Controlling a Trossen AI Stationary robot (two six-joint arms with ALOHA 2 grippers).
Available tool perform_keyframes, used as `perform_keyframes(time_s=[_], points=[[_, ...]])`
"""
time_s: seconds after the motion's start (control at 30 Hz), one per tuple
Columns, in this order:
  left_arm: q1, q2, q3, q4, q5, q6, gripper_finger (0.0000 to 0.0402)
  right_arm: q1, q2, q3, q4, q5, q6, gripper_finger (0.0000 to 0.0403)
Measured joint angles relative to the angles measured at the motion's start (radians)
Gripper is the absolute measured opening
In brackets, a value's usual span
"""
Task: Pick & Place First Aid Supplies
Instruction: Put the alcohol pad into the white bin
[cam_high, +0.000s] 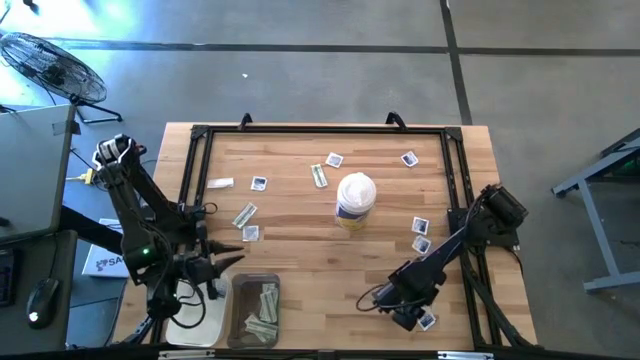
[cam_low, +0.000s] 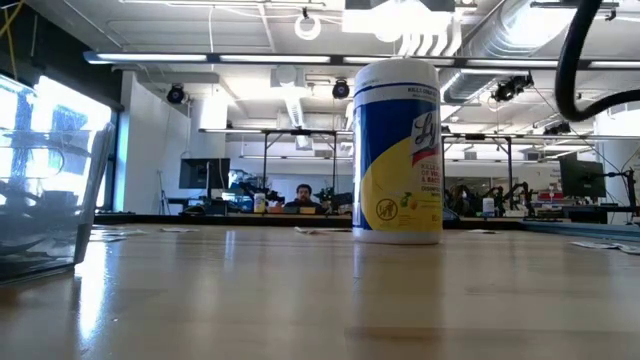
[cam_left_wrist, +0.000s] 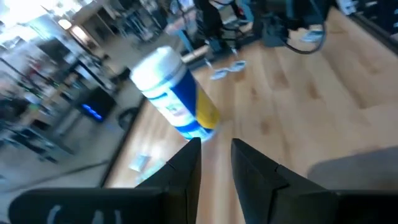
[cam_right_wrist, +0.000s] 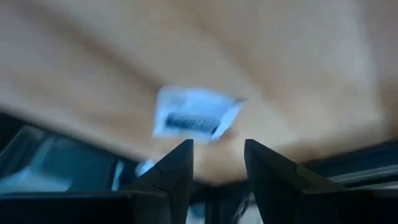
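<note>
Directly ahead of open right hand (cam_right_wrist: 216, 165): square packet (cam_right_wrist: 194, 115).

The canister (cam_low: 397, 150) carries a blue and yellow label with a slanted script logo, but its letters are too small to read with certainty. The print on the square packets (cam_right_wrist: 194, 116) is only blur.

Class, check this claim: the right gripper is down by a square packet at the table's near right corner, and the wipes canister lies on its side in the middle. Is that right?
Not quite. The canister stands upright in the middle of the table, as the low view shows. The rest holds: the right gripper is beside a square packet at the near right corner.
</note>
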Motion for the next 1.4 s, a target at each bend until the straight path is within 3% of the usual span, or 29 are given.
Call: perform_keyframes(time_s=[0.1, 0.33, 0.5, 0.77, 0.97, 1.23, 1.4], points=[[0.027, 0.000, 0.000, 0.001, -0.001, 0.001, 0.0085, 0.002, 0.000, -0.030, 0.038, 0.068, 0.001, 0.0139], [0.094, 0.000, 0.000, 0.005, 0.062, 0.000, 0.0085, 0.013, 0.000, -0.082, 0.157, -0.015, 0.060, 0.0138], [0.127, 0.000, 0.000, 0.007, 0.117, -0.003, 0.0085, 0.031, -0.002, -0.111, 0.228, 0.009, 0.070, 0.0138], [0.136, 0.000, 0.000, 0.008, 0.122, -0.003, 0.0085, 0.038, -0.004, -0.139, 0.229, 0.018, 0.102, 0.0133], [0.136, 0.000, 0.000, 0.008, 0.122, -0.003, 0.0085, 0.016, -0.002, -0.141, 0.225, 0.027, 0.085, 0.0097], [0.135, 0.000, 0.000, 0.008, 0.121, -0.003, 0.0085, 0.010, -0.003, -0.141, 0.224, 0.076, 0.050, 0.0011], [0.135, 0.000, 0.000, 0.008, 0.121, -0.004, 0.0085, -0.005, 0.000, -0.108, 0.214, 0.095, 0.014, 0.0008]])
